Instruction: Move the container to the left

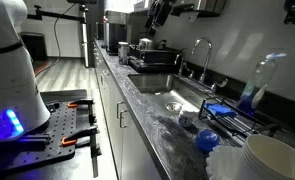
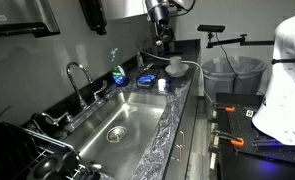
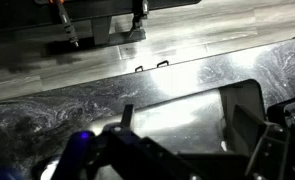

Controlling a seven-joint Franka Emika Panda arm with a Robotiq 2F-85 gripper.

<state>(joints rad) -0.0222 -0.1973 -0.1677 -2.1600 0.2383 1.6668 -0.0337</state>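
The small round bright-blue container shows in both exterior views: on the dark marbled counter beside the sink (image 2: 145,79), and just in front of the white stacked bowls (image 1: 206,139). My gripper (image 2: 164,41) hangs high above the counter, over the sink, touching nothing; it also shows at the top of an exterior view (image 1: 159,13). In the wrist view my gripper (image 3: 184,118) is open and empty, and its dark fingers frame the sink basin far below. A blurred blue patch (image 3: 79,140) at the lower left may be the container.
White stacked bowls (image 2: 174,66) stand by the container. A tall clear bottle with blue liquid (image 2: 117,70) stands behind the sink (image 2: 112,125), near the faucet (image 2: 77,75). A dish rack (image 1: 152,58) sits at the far counter end. The wall runs behind the counter.
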